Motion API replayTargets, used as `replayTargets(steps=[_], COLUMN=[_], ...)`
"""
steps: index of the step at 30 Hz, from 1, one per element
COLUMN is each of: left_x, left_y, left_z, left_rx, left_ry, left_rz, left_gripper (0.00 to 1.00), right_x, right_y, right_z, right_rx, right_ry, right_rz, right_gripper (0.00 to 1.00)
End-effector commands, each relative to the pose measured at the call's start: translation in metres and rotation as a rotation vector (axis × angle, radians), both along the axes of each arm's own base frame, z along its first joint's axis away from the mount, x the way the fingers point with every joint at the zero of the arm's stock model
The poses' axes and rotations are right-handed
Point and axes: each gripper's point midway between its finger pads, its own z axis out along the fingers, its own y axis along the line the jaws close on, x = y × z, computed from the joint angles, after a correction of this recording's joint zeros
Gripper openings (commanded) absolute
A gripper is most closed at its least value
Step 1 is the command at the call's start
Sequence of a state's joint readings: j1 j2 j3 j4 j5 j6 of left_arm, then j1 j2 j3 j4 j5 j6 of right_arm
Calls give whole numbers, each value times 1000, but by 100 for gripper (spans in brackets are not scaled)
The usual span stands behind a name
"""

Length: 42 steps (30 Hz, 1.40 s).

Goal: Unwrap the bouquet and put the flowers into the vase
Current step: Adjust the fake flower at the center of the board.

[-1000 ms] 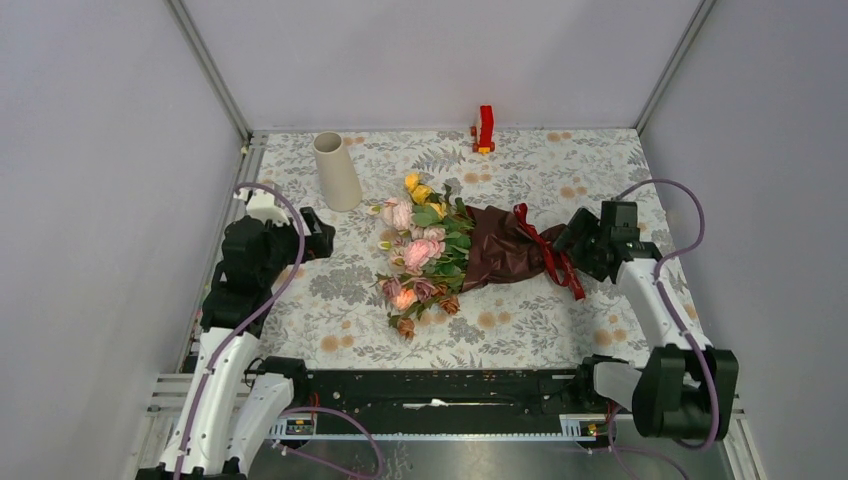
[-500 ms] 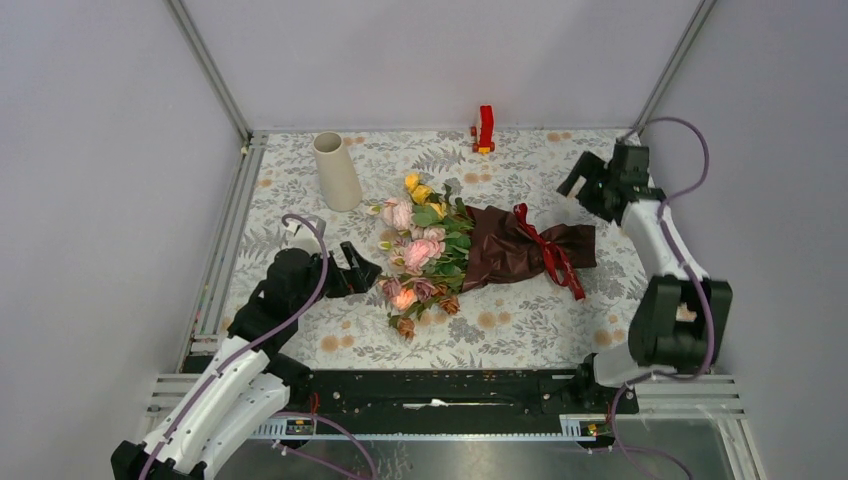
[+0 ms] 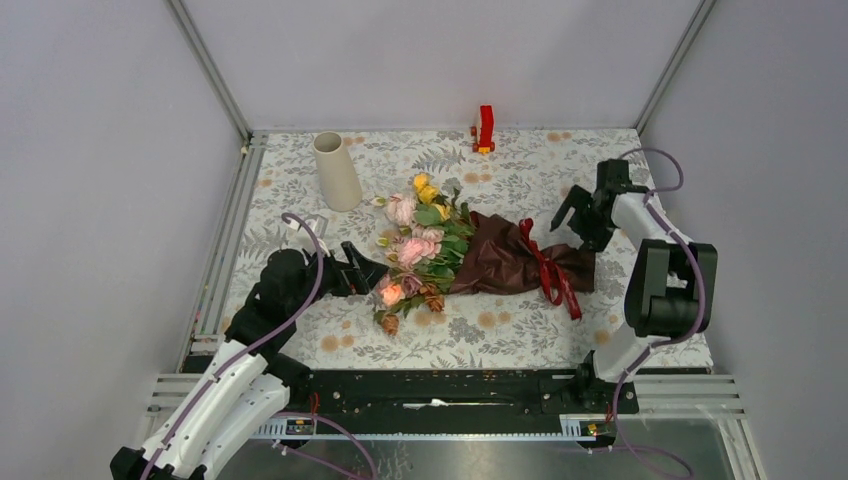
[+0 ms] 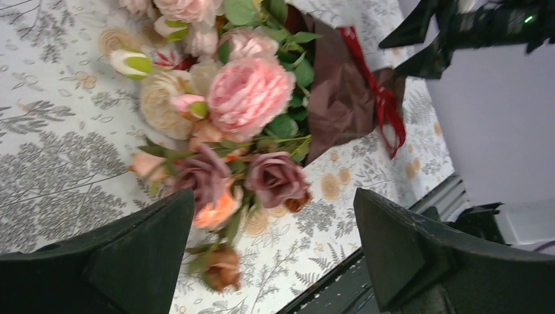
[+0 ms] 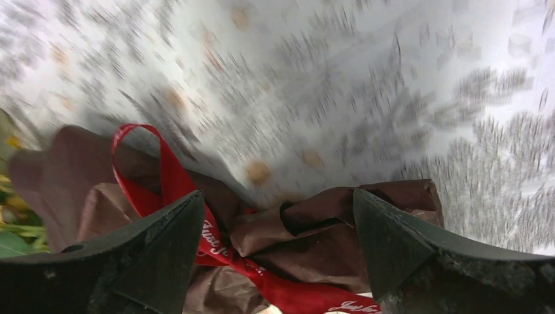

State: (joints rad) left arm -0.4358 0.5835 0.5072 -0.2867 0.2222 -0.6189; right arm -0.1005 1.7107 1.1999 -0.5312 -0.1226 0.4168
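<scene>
Crinkled dark red paper is still snug around the stems, the red ribbon still tied. The bouquet lies across the middle of the tablecloth, blooms to the left, wrapped tail to the right. But it has shifted! Over the last half second the whole bunch swings a little, and the lower flowers slide toward the left arm.

And here is the likely reason: the right gripper, off by the far right corner a moment ago, has dropped back in. It now sits right at the paper's tail, jaws spread wide. Its wrist view is smeared with motion, yet the tail and a loop of ribbon show between the two fingers, nothing pinched.

The left gripper has moved in, well above the cloth just beside the lower blooms, also wide apart. Its camera frames the pink and brown roses between the fingers.

Neither arm grips anything, so the unwrapping has not begun — this reads as both arms lining up, one at each end, ready to pin and pull.

The vase stands upright at the far left with no flowers in it, apart from the blooms. A small red block sits at the back edge.
</scene>
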Motion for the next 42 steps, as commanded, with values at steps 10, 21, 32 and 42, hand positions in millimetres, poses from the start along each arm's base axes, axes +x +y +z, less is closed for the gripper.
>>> replayTargets(steps=[10,21,32,42], left_x=[-4,-22,-47,-37], left_y=[-15,-31,-96,-130], left_z=[12,-28,-44,-73], left_rx=[-76,-139,-181,-129], left_ry=[-47,36,130,205], left_rz=[-79,-71,-61,-34], left_gripper=[99,99,99,99], right_x=[-145,-113,-94,-96], right_y=[61,67,143,166], right_z=[-21,46,45,-2], right_rx=[143,-42,264,339], right_ry=[86,-160,-242,-154], right_rz=[-27,230,552,573], right_gripper=[85,91,90,83])
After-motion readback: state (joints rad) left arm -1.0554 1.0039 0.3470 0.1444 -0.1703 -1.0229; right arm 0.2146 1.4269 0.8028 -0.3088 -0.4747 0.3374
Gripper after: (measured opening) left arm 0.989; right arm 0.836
